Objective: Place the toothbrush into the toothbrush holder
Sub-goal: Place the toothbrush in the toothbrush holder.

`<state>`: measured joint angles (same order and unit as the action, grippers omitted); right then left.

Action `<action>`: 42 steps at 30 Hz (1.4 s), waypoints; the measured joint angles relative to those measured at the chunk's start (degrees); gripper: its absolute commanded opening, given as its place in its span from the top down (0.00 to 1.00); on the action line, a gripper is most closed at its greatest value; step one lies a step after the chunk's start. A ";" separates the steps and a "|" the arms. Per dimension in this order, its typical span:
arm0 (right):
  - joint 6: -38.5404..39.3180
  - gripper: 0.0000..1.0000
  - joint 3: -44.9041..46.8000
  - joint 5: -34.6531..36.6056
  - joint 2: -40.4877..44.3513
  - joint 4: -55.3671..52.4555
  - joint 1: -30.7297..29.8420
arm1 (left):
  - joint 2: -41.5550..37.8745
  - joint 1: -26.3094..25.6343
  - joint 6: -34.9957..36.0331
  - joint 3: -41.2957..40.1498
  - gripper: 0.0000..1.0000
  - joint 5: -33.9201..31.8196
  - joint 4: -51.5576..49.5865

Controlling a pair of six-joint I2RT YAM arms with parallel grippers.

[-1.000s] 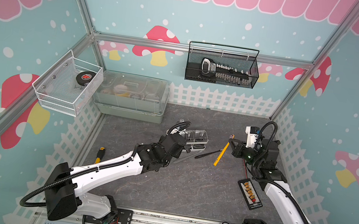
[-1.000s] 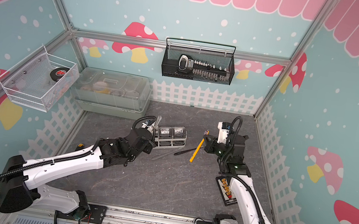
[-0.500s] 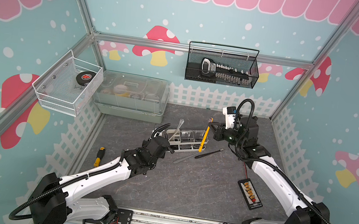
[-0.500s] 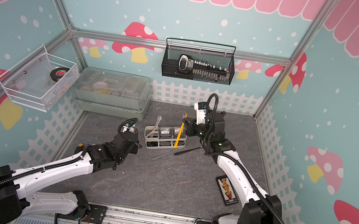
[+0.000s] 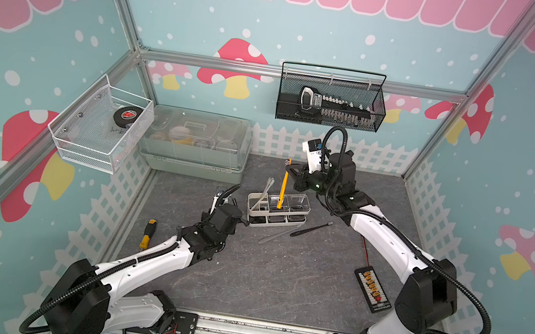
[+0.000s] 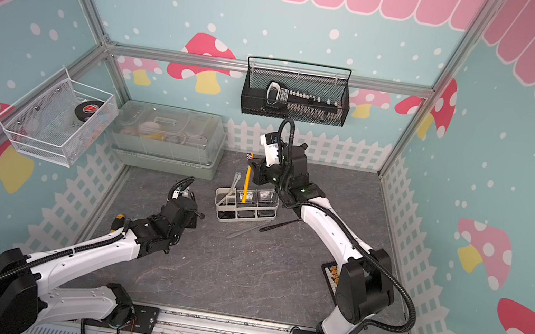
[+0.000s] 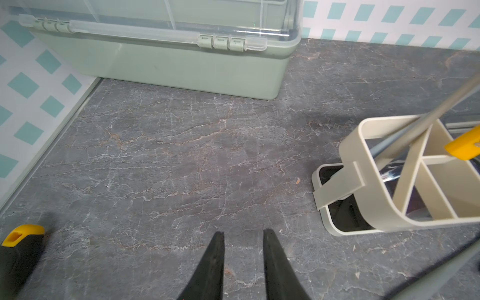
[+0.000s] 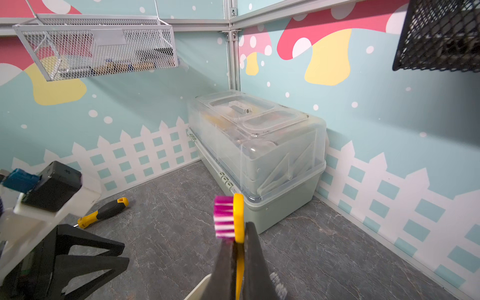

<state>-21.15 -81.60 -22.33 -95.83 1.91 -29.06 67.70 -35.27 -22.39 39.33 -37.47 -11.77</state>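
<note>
Right hand (image 5: 288,172) clamped tight on yellow plastic toothbrush (image 5: 282,188) with pink-and-white bristles, gripping just under the head. Right wrist view agrees: fingers (image 8: 255,259) pinch the neck. Brush upright, bristles up. Its lower end hangs above the small off-white oblong plastic toothbrush holder (image 5: 253,211), near the middle; cannot tell which compartment.

Left hand (image 7: 242,233) slightly parted, nothing between the fingers. It is low over the grey marbled desk (image 5: 277,278), just beside the holder's short end and not touching it.

Edges:
- Grey toothbrush (image 5: 263,194) leans out of the slotted section, over the rim.
- Black toothbrush (image 5: 310,229) and pale grey toothbrush (image 5: 273,237) lie on the desk along the holder's near long side; the black one is close to the base.
- Grey-green plastic box with clear lid (image 5: 192,159) in the back left corner, with a bare strip of desk between it and the holder.
- Yellow-and-black screwdriver (image 5: 146,236) near the desk's left edge.

Widest bare desk: centre front, between the arms.
</note>
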 measured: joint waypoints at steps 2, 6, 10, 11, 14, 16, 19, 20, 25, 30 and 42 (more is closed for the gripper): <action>0.20 1.00 -1.29 -0.26 -1.77 0.11 0.00 | 0.00 0.44 -0.11 -0.50 0.73 0.00 0.63; 0.79 1.00 -4.22 -1.18 -5.11 0.31 -0.28 | 0.00 1.33 -0.37 -1.40 0.72 0.04 1.44; 1.42 1.00 -5.95 -2.03 -6.91 0.98 -0.48 | 0.02 2.05 -0.74 -1.49 0.73 0.42 1.92; 1.53 1.00 -6.34 -2.21 -7.26 1.27 -0.50 | 0.02 2.21 -0.83 -1.49 0.73 0.57 2.01; 2.14 1.00 -6.64 -2.82 -8.07 2.82 -0.68 | 0.31 2.75 -1.25 -1.49 0.73 1.11 2.29; 2.78 1.00 -6.64 -2.86 -8.48 3.96 -0.83 | 0.57 2.99 -1.44 -1.49 0.73 1.31 2.34; 3.89 1.00 -6.56 -2.56 -8.74 6.08 -1.09 | 0.76 3.26 -1.49 -1.49 0.73 1.57 2.43; 4.26 1.00 -6.45 -2.49 -8.74 6.78 -1.22 | 0.76 3.34 -1.49 -1.51 0.73 1.68 2.45; 6.60 1.00 -2.01 -1.44 -8.57 14.23 -2.23 | 0.76 3.65 -1.49 -1.81 0.73 1.77 2.80; 7.63 1.00 3.67 -1.20 -8.57 19.71 -2.73 | 0.76 3.80 -1.49 -2.14 0.73 2.16 2.91; 8.59 1.00 6.23 -0.98 -7.39 27.82 -2.82 | 0.76 4.09 -1.49 -2.34 0.73 3.50 3.34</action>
<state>-12.56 -75.37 -23.31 -103.22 29.74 -31.88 68.47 -31.18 -23.88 36.99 -33.98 -8.43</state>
